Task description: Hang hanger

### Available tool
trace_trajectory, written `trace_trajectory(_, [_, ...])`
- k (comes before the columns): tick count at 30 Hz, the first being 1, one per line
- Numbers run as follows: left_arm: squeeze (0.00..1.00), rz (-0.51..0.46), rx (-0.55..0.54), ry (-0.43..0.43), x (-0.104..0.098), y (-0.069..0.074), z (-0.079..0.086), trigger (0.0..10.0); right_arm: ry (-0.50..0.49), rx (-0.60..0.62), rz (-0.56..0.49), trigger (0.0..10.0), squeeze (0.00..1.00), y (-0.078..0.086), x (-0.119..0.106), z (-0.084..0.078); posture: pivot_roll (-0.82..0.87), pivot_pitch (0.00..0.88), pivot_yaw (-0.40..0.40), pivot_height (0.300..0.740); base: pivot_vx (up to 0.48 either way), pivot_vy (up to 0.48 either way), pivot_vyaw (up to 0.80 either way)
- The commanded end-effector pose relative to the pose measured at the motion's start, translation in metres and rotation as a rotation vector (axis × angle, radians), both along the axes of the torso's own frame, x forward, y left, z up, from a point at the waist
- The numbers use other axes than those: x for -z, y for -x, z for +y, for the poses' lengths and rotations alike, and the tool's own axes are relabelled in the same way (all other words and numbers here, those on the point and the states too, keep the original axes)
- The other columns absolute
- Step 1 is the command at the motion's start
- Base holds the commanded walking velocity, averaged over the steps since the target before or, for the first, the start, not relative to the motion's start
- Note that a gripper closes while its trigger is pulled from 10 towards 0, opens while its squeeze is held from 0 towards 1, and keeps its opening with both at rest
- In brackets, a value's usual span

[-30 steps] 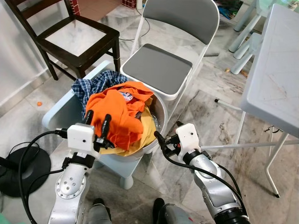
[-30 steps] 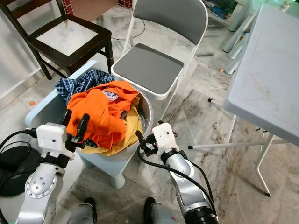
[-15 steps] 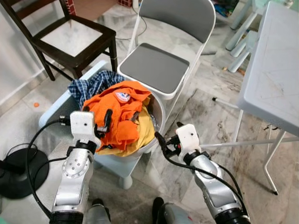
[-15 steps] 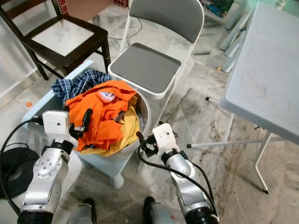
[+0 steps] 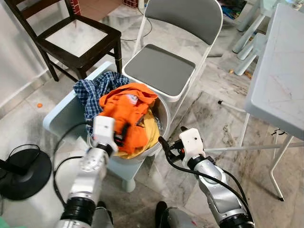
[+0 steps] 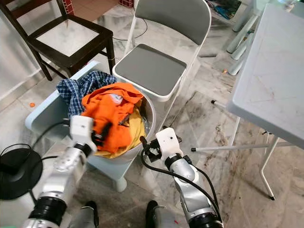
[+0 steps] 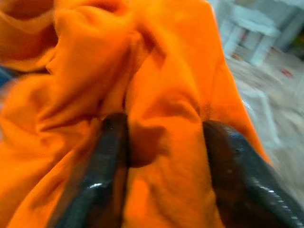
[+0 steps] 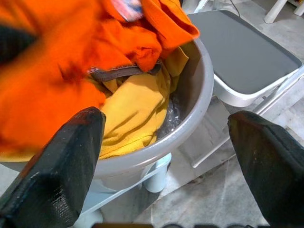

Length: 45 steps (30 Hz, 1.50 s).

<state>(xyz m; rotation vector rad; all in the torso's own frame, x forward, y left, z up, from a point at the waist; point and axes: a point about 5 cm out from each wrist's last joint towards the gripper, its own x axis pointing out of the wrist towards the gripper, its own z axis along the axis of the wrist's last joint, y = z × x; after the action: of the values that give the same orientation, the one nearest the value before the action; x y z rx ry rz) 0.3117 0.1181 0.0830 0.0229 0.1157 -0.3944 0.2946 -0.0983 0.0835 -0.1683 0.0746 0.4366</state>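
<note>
Pressing into a heap of laundry, the left gripper (image 5: pixel 124 133) has its two black fingers (image 7: pixel 102 156) parted and sunk in the folds of an orange shirt (image 5: pixel 124 111), with a ridge of cloth standing between them; whether they have clamped on it yet cannot be told. The shirt crowns a grey basin (image 6: pixel 148 119) heaped with clothes. Just beside the basin's near rim, outside it and over the marble floor (image 5: pixel 213 109), the right gripper (image 5: pixel 167 148) hangs with fingers spread wide and nothing between them.

Inside the basin, under the orange shirt, lies a yellow garment (image 8: pixel 135 118), and a dark strap-like bar (image 8: pixel 121 72) crosses between the two; it may be the hanger of the task, though the pictures do not settle that. On the basin's far left side a blue checked shirt (image 5: pixel 95 90) spills over the rim onto the pale blue stool (image 5: pixel 64 116) that carries the basin.

Cloth of this kind is judged light, limp and prone to slide, so a pinch on a thick fold would serve better than one on a loose edge; a hanger, stiff and likely snagged in fabric, would be best taken at its neck or shoulder and drawn out slowly.

Behind the basin stands a white chair with a grey seat (image 5: pixel 159 69); farther left, a dark wooden chair (image 5: pixel 78 38).
</note>
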Motion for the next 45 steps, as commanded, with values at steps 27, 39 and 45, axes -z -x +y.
trace_trajectory(27, [0.00,0.140,-0.027,-0.253,0.045,0.050,0.039,0.0,0.018,0.004,0.019,10.0,0.00,0.001,0.004,-0.001,0.20,0.282,-0.143,0.740,0.000,0.000,0.00])
trace_trajectory(39, [1.00,-0.071,-0.185,-0.270,0.019,0.050,0.052,10.0,0.022,0.005,0.023,10.0,0.00,0.000,0.006,-0.002,0.21,0.279,-0.142,0.740,0.000,0.000,0.00])
trace_trajectory(45, [1.00,-0.241,-0.216,-0.289,-0.002,0.050,0.048,10.0,0.022,0.003,0.023,10.0,0.00,0.000,0.007,-0.001,0.21,0.279,-0.145,0.740,0.000,0.000,0.00])
